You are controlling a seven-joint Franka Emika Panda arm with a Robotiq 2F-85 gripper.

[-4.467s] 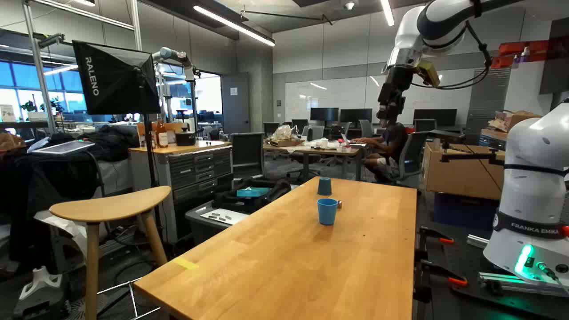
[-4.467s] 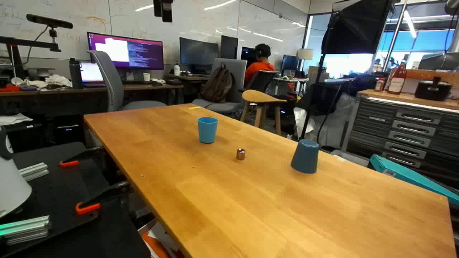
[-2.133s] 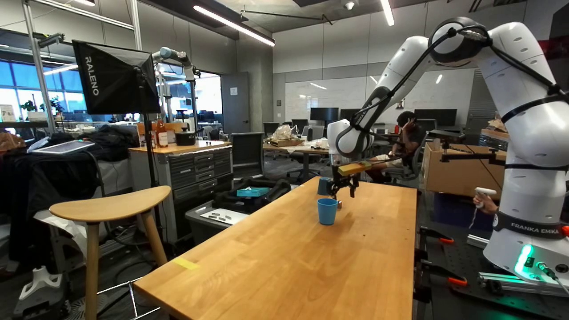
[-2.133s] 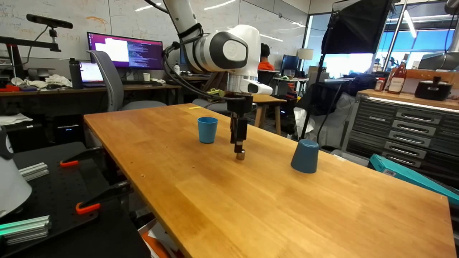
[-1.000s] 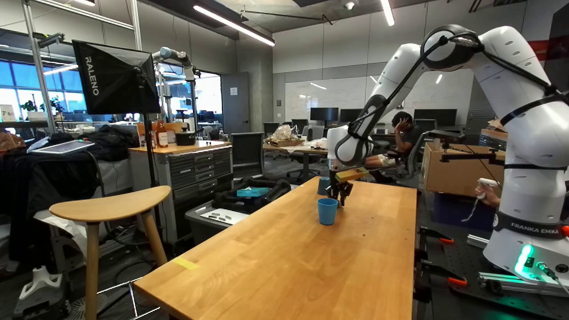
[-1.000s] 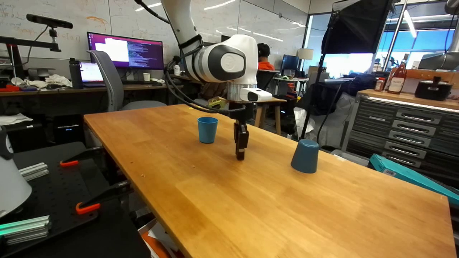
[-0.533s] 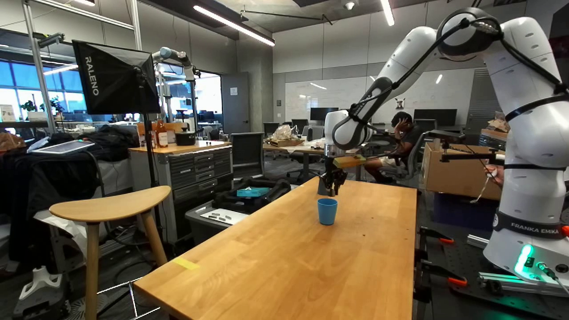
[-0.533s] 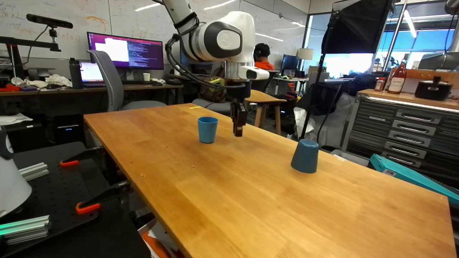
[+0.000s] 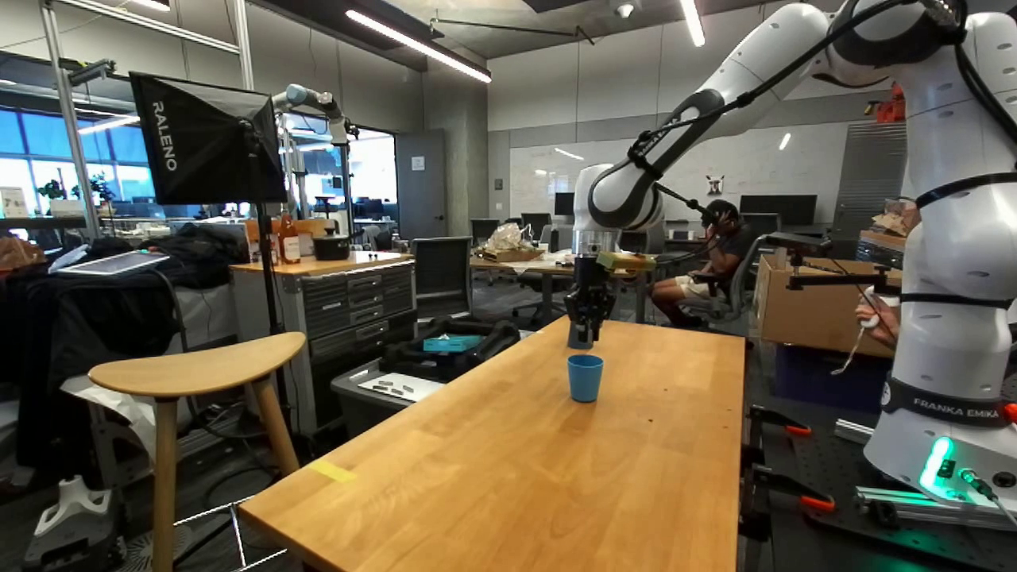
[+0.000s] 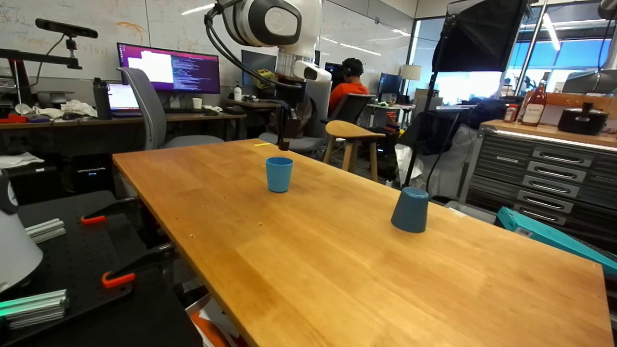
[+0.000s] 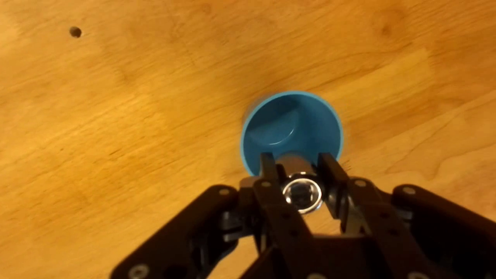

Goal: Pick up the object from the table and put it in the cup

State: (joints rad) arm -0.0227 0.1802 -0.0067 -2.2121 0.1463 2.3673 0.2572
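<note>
Gripper (image 11: 296, 162) is clamped on a small shiny metal cylinder (image 11: 301, 190), so the task's object is in the grasp, up in the air. Its long axis appears to run along the gripper, ringed end toward the lens. Key relation: cylinder against the mouth of the upright blue cup (image 10: 279, 176). In both exterior views the gripper's tips sit above the rim, apart from it, nearly in line with the cup. In the wrist view the cylinder overlaps the rim on the gripper's side, most of the mouth lying beyond; true offset cannot be read, as the viewing slant is unknown. Judgement: carry nearly complete; next move calls for a centring check, perhaps a slight shift toward the far rim, then release. Risk: clipping the near rim.
</note>
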